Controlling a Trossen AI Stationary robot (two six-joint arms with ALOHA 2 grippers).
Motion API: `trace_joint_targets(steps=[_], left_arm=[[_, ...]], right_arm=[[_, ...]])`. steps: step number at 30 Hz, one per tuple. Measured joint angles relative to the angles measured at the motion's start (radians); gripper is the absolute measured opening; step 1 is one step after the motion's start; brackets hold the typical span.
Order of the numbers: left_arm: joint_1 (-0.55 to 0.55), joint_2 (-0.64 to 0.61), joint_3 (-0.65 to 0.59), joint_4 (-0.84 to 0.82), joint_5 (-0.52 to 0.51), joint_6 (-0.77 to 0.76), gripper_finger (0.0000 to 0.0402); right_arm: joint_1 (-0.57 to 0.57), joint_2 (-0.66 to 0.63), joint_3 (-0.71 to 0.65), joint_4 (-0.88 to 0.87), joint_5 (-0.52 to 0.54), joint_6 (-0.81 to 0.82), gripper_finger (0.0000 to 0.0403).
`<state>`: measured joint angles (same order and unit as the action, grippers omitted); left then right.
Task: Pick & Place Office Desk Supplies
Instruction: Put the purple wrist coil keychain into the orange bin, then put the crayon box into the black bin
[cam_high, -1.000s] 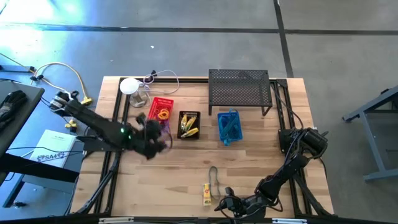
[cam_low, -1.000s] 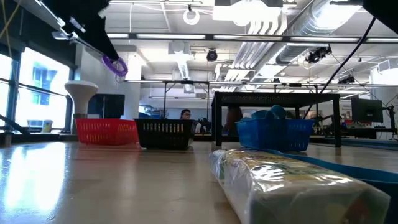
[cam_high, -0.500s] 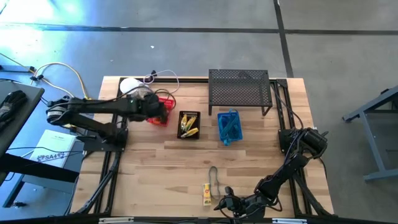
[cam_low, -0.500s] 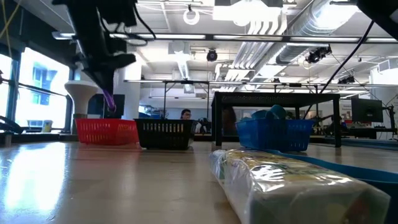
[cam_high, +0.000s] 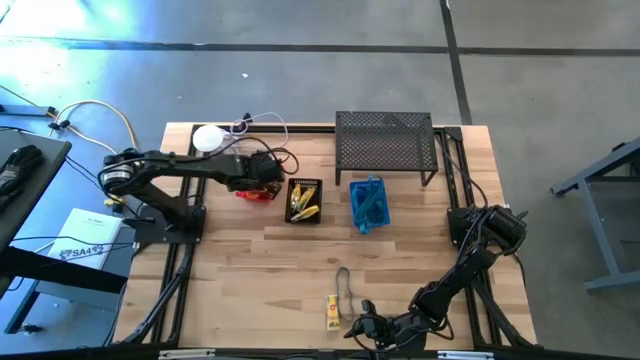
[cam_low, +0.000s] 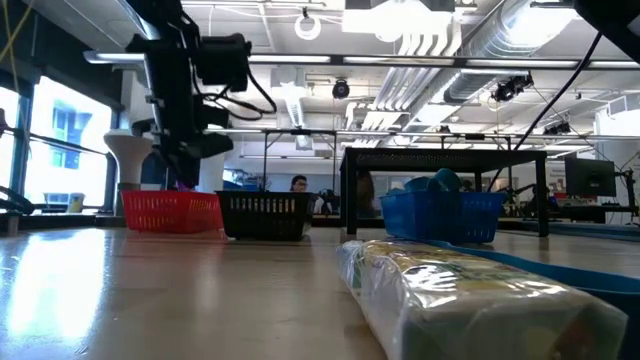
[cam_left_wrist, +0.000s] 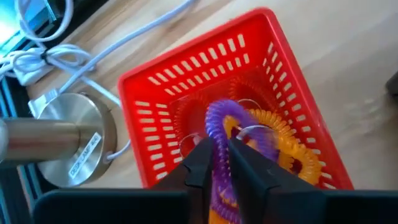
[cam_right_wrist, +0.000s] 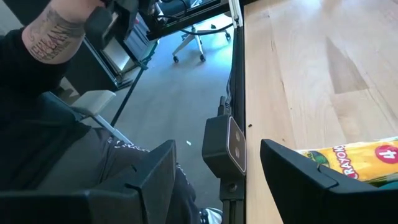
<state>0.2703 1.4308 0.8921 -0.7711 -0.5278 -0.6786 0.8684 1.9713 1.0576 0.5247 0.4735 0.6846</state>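
Observation:
My left gripper (cam_high: 262, 180) hangs over the red basket (cam_high: 262, 170) at the far left of the table, shut on a purple coiled ring (cam_left_wrist: 217, 121). The ring reaches down into the red basket (cam_left_wrist: 186, 81), where an orange coil (cam_left_wrist: 283, 137) lies. In the low view the left gripper (cam_low: 180, 172) stands just above the basket's rim (cam_low: 170, 198). My right gripper (cam_high: 365, 325) waits open at the table's near edge, beside a yellow crayon pack (cam_high: 332, 312) and a dark rubber-band loop (cam_high: 344, 283). My left gripper pinches the purple coiled ring (cam_left_wrist: 216, 146) between its two fingers (cam_left_wrist: 198, 163), coming from above and pointing down. The ring's free end hangs below the fingertips inside the red basket, over the orange coil; whether it rests on the coil I cannot tell.
A black basket (cam_high: 303, 200) with yellow pieces and a blue basket (cam_high: 367, 203) stand to the right of the red one. The black mesh shelf (cam_high: 386, 145) is at the far edge, a white round object (cam_high: 207, 138) with a cable at far left. A person (cam_right_wrist: 56, 37) sits beyond the near edge.
My left gripper has swung from the open table toward the far edge, over the red basket, and come down, still shut on the purple ring. The ring has gone from high above the table to the level of the basket's rim.

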Motion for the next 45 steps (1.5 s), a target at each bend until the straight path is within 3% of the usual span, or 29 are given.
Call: trace_joint_targets(steps=[8, 15, 23, 29, 37, 45], left_arm=[[-0.008, 0.006, 0.000, 0.067, -0.034, 0.021, 0.0107], [-0.051, -0.097, 0.001, 0.048, -0.082, 0.036, 0.0120], [-0.242, -0.250, 0.002, 0.048, 0.264, 0.012, 0.0120], [-0.494, -0.221, 0.002, 0.221, 0.288, 0.032, 0.0120], [-0.762, -0.082, 0.001, 0.598, 0.290, 0.323, 0.0120], [-0.876, 0.010, 0.001, 0.671, 0.289, 0.784, 0.0120]], right_arm=[[0.000, 0.000, 0.000, 0.000, 0.000, 0.000, 0.0222], [0.000, 0.000, 0.000, -0.008, 0.000, 0.000, 0.0222], [0.000, 0.000, 0.000, -0.036, -0.001, 0.032, 0.0222], [0.002, 0.000, 0.000, -0.051, 0.022, 0.081, 0.0222], [0.009, 0.000, 0.000, -0.043, 0.026, 0.097, 0.0222], [0.009, 0.000, 0.000, -0.050, 0.026, 0.098, 0.0222]])
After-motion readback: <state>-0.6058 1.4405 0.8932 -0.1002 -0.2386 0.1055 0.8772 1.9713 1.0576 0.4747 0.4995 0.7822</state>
